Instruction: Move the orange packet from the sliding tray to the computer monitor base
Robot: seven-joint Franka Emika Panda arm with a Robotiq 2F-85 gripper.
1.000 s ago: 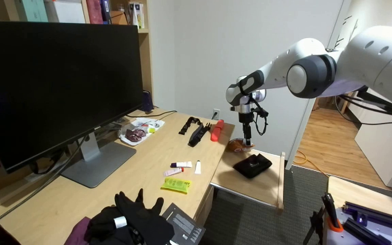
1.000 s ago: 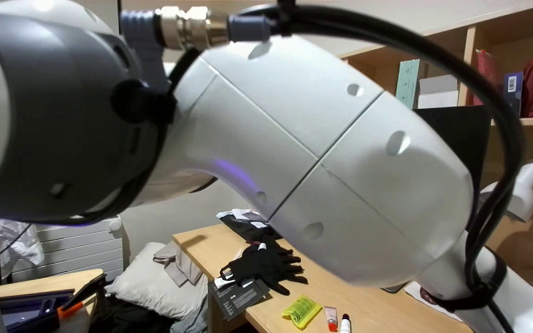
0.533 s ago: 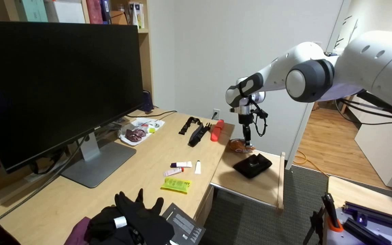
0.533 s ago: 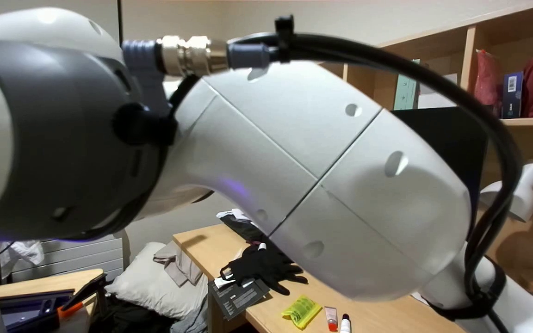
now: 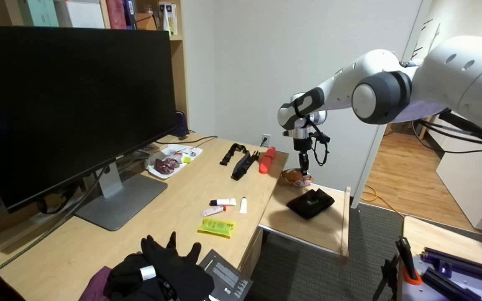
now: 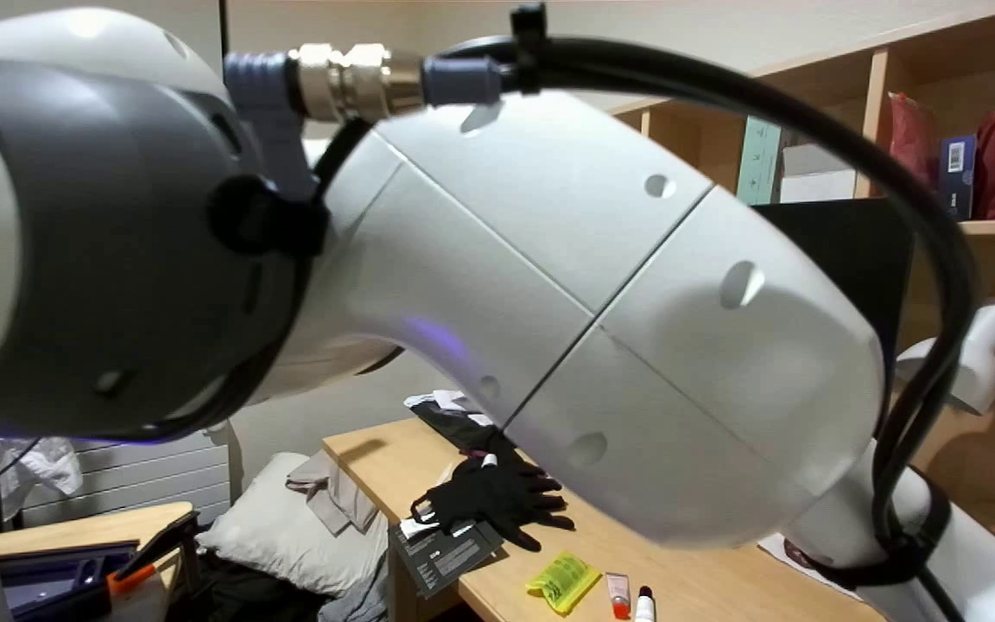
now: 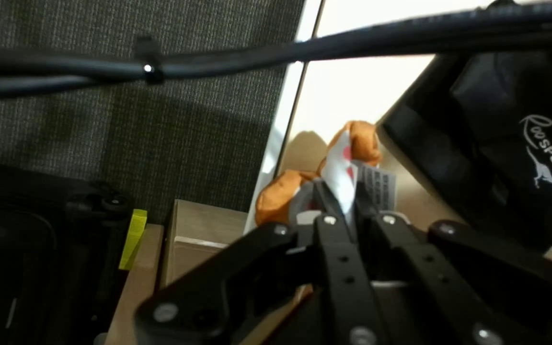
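The orange packet (image 5: 292,175), crinkly and orange-brown with a clear and printed part, is at the far end of the sliding tray (image 5: 280,217) in an exterior view. My gripper (image 5: 305,173) points down at a slight tilt over its right end. In the wrist view the jaws are closed together, pinching a white fold of the packet (image 7: 273,196), whose orange lobes bulge out beside and beyond the fingers. Whether it still touches the tray (image 7: 357,91) I cannot tell. The grey computer monitor base (image 5: 136,200) is on the desk, under the large black monitor (image 5: 73,108).
A black pouch (image 5: 310,203) lies on the tray close to the packet. On the desktop are a red item (image 5: 267,160), black straps (image 5: 245,165), small tubes (image 5: 223,202), a yellow packet (image 5: 216,227) and black gloves (image 5: 170,267). The desk edge rises beside the tray.
My gripper has closed on the packet, and its near end has bunched up around the fingers. The arm dipped slightly, then rose a little.
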